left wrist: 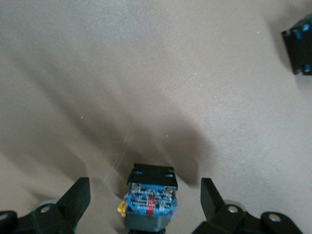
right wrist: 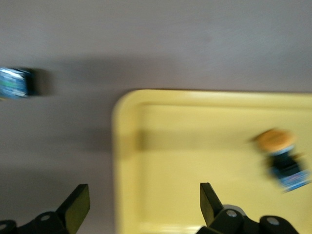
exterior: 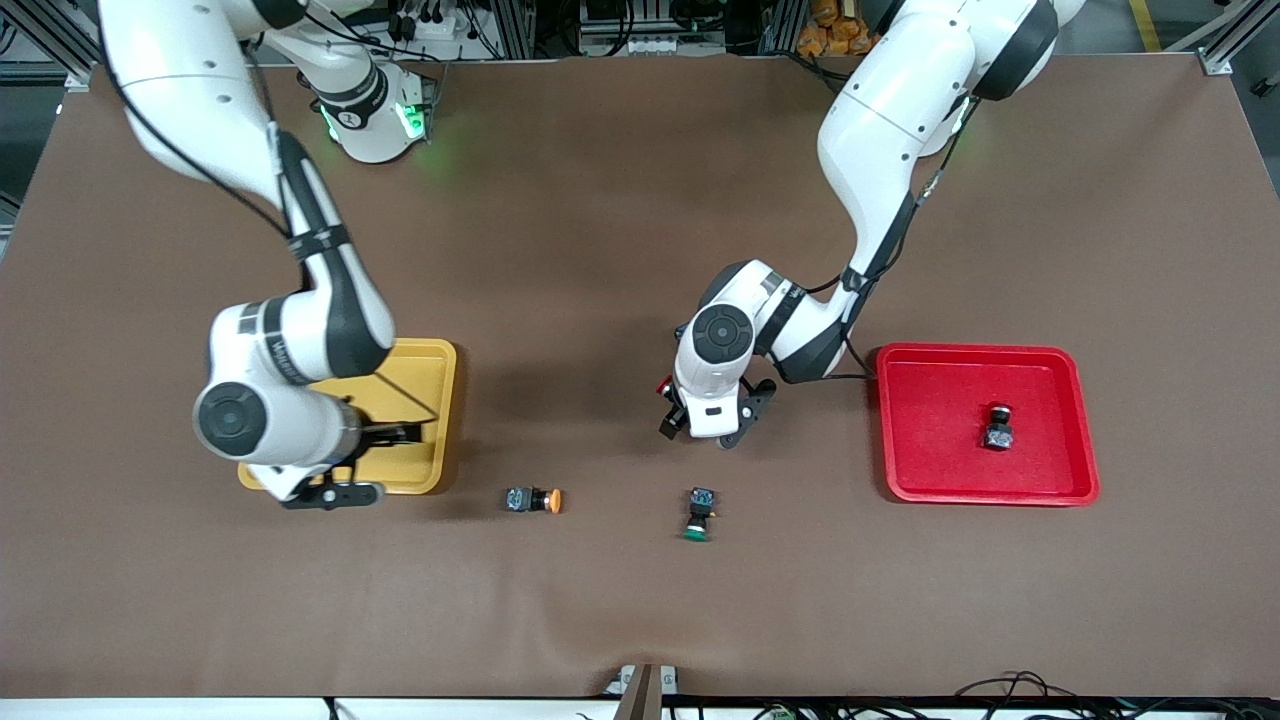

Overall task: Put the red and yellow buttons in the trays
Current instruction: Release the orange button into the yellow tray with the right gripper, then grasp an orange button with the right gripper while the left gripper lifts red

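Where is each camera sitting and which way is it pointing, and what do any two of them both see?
Front view: high across the table, facing the robots; shows both arms, yellow tray, red tray.
Left wrist view: on the left wrist, looking down at the table; open left gripper straddles a button.
Right wrist view: on the right wrist, looking down at the yellow tray's corner; open right gripper shows.
Shared: front and right wrist views both show the yellow tray.

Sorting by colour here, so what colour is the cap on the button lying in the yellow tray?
Orange-yellow. The button in the yellow tray shows best in the right wrist view.
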Robot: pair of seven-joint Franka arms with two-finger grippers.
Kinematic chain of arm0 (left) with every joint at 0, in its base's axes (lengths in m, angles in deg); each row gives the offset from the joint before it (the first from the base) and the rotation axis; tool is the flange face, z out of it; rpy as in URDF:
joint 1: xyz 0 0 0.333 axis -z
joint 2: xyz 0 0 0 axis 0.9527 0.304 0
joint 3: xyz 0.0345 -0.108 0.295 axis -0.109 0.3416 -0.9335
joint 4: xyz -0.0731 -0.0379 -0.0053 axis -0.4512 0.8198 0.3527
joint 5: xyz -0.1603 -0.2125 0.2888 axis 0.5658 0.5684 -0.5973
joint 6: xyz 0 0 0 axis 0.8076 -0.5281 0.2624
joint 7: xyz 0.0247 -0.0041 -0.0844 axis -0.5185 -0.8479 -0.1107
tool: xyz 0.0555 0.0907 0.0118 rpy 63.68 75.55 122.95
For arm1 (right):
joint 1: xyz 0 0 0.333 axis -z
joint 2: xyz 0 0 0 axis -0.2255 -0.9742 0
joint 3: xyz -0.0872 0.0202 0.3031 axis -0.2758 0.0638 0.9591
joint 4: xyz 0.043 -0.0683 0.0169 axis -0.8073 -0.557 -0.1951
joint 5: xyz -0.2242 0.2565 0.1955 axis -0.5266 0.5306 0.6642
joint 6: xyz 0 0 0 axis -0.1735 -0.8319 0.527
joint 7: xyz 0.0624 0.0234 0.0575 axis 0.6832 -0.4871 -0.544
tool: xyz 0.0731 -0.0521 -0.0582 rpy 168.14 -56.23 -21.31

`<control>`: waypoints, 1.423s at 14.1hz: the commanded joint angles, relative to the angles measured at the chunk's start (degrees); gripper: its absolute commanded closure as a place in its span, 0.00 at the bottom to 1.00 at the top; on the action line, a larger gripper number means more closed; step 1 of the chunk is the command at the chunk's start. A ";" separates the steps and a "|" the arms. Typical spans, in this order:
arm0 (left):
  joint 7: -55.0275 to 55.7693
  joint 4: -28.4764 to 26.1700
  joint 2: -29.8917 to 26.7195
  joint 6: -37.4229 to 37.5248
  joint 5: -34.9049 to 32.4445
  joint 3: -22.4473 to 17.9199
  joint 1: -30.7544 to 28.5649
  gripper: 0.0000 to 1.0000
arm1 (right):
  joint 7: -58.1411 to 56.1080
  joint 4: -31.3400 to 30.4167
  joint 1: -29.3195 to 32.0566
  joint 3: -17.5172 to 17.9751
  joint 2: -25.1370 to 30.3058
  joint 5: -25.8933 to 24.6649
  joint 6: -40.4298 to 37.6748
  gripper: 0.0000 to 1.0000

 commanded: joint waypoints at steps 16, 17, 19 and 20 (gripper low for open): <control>-25.25 0.16 -15.69 26.44 -0.30 -0.22 -9.11 1.00 | 82.41 12.06 -11.65 -0.42 -19.42 2.91 24.84 0.00; -30.88 -0.01 -17.09 27.86 -0.30 -0.22 -10.68 1.00 | 83.91 12.06 -11.83 -0.42 -19.95 2.65 25.81 0.00; -42.57 -1.06 -19.12 29.36 -0.30 -0.22 -14.90 1.00 | 85.94 12.15 -11.83 -0.51 -20.13 2.65 26.87 0.63; -47.24 -2.02 -20.09 29.54 -0.30 -0.13 -16.48 1.00 | 85.94 12.15 -11.74 -0.60 -20.13 2.47 26.96 0.97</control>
